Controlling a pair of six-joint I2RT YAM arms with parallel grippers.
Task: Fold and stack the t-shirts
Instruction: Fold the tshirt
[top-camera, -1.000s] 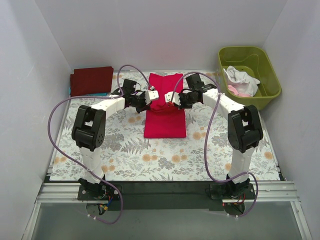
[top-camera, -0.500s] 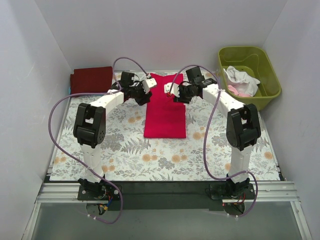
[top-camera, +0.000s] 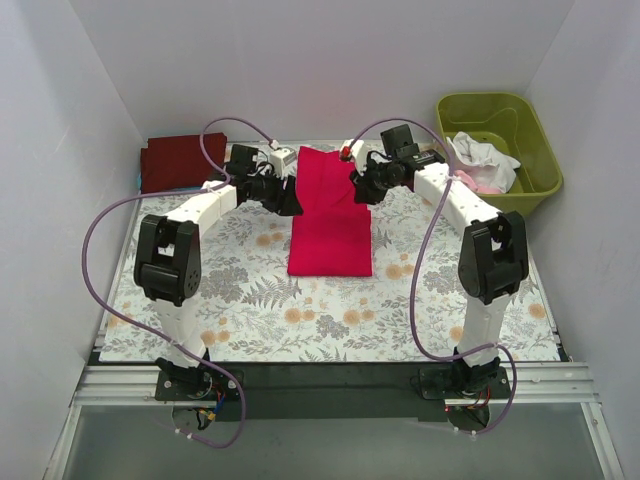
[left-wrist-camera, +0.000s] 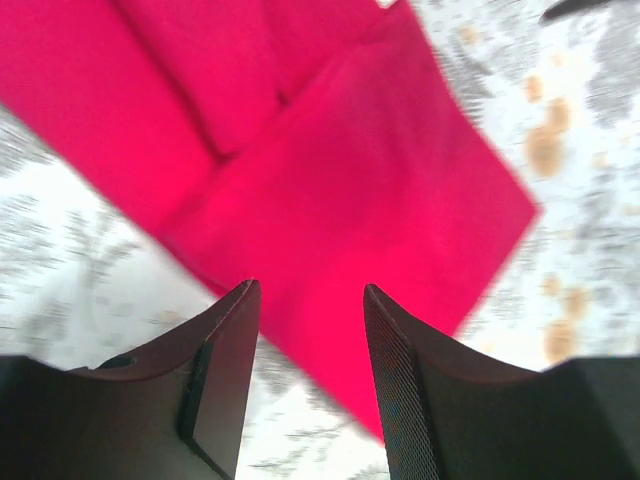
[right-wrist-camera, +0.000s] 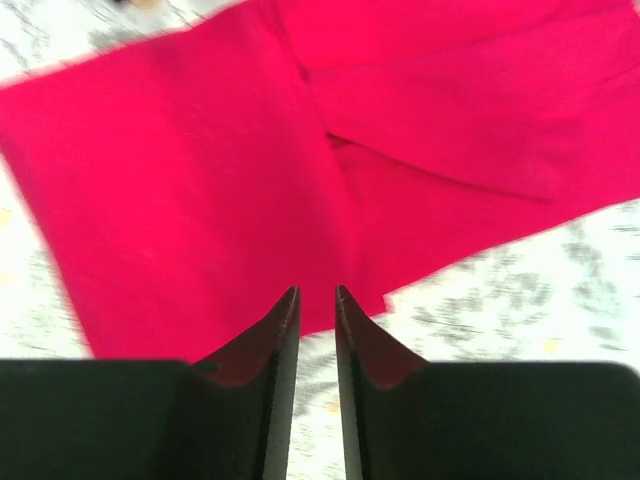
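A bright crimson t-shirt (top-camera: 331, 215) lies flat on the floral cloth as a long narrow strip, its sleeves folded inward (right-wrist-camera: 440, 120). My left gripper (top-camera: 292, 203) hovers at the strip's left edge near the middle of its length. In the left wrist view this gripper (left-wrist-camera: 308, 288) is open, with only shirt and cloth showing between the fingers. My right gripper (top-camera: 358, 190) hovers at the strip's right edge. Its jaws (right-wrist-camera: 317, 290) stand a narrow gap apart and hold nothing. A dark maroon t-shirt (top-camera: 183, 161) lies folded at the back left.
An olive-green tub (top-camera: 530, 150) stands at the back right, holding a crumpled white t-shirt (top-camera: 482, 153) and a pale pink one (top-camera: 482, 183). The floral table cloth (top-camera: 250, 300) covers the table. White walls close in on three sides.
Both grippers let go of the bunched crimson shirt and rose. The shirt now lies flat as a strip. The right jaws have narrowed again.
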